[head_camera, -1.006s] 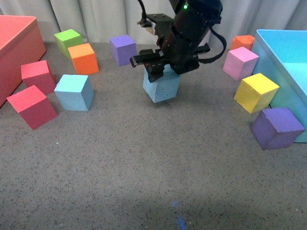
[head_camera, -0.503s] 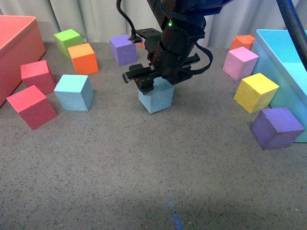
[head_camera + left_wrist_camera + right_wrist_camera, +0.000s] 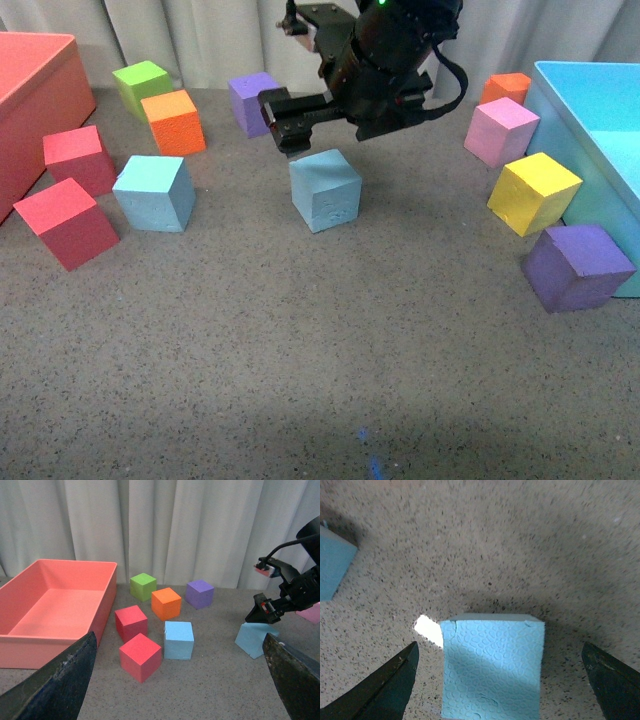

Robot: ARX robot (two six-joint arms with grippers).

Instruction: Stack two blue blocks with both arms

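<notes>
A pitted sky-blue block (image 3: 325, 189) sits on the grey table near the middle; it shows large in the right wrist view (image 3: 492, 667) and in the left wrist view (image 3: 256, 639). My right gripper (image 3: 300, 118) hangs open just above it, clear of it, with the jaws wide either side (image 3: 500, 680). The smooth sky-blue block (image 3: 155, 192) stands to the left, beside two red cubes, and also shows in the left wrist view (image 3: 178, 639). My left gripper (image 3: 180, 680) is open and empty, high and well back from the blocks; it is out of the front view.
A red bin (image 3: 35, 95) stands at the far left and a big light blue bin (image 3: 600, 130) at the right. Red (image 3: 65, 222), orange (image 3: 174, 122), green (image 3: 142, 85), purple (image 3: 578, 266), yellow (image 3: 533, 192) and pink (image 3: 501, 130) cubes lie around.
My right gripper set the pitted blue block down slightly left, let go of it and rose above it. The block now stands free on the table.
</notes>
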